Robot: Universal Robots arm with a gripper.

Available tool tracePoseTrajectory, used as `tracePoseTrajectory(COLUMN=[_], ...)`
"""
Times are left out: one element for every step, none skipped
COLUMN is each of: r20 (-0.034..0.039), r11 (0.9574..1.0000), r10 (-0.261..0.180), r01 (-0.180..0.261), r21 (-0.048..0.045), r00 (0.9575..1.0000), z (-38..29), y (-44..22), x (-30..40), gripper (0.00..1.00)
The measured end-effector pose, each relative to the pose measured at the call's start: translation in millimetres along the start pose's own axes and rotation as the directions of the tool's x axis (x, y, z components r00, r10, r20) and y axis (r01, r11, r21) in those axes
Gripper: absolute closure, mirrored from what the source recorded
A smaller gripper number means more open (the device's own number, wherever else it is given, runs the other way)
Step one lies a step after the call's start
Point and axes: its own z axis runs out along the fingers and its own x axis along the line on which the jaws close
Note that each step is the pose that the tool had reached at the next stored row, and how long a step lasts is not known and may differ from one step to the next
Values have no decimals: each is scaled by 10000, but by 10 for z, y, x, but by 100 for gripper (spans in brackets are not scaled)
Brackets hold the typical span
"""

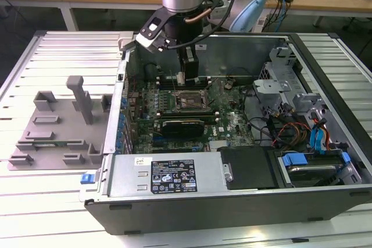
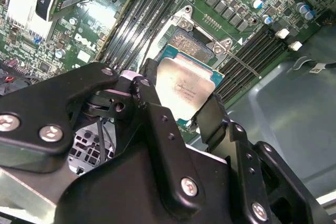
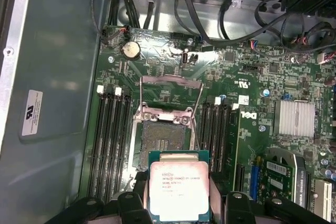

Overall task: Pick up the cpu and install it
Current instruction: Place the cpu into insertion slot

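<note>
Robot arm reaching down into an open computer case (image 1: 244, 204) that lies on its side on a white slatted desk (image 1: 52, 207). Its black claw (image 1: 183, 77) is clamped on the cpu (image 3: 179, 190), one finger against each of two opposite edges, with the silvery top plate facing the cameras in both wrist views. The chip hangs in the air just beside and partly over the near end of the cpu socket (image 3: 165, 140), apart from it and not seated. So the pick-up looks done, while the install does not: the socket is bare, its pin field shows, and its metal load frame (image 3: 170, 95) is swung back and open. Room around the socket is tight. Long black memory slots (image 3: 111, 145) run close along both of its sides, the raised frame stands at its far end, and an expansion card (image 1: 183, 125) lies just in front of the socket in the exterior view. The grey case wall (image 3: 58, 77) is near one bank of slots. A bundle of cables (image 3: 210, 3) and the drive bay (image 1: 311, 164) sit well apart. Above the motherboard the case is open, leaving free space overhead. A grey parts fixture (image 1: 58, 126) rests on the desk at the exterior view's left.
</note>
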Motion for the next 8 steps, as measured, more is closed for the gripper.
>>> tracePoseTrajectory(r20=[1,3,3,1,-2,-3,0,6], r11=[10000,10000,10000,9999,9998,9997,9997,9995], r10=[22,49,77,140,190,235,261,317], r01=[-22,-49,-77,-140,-190,-235,-261,-317], r21=[1,2,3,4,6,7,8,11], r00=[10000,10000,10000,9999,9998,9997,9997,9995], z=[1,4,6,11,14,19,21,26], y=[0,0,-1,-1,-2,-2,-2,-3], x=[0,0,0,1,1,1,1,1], gripper=[46,46,46,46,46,46,46,46])
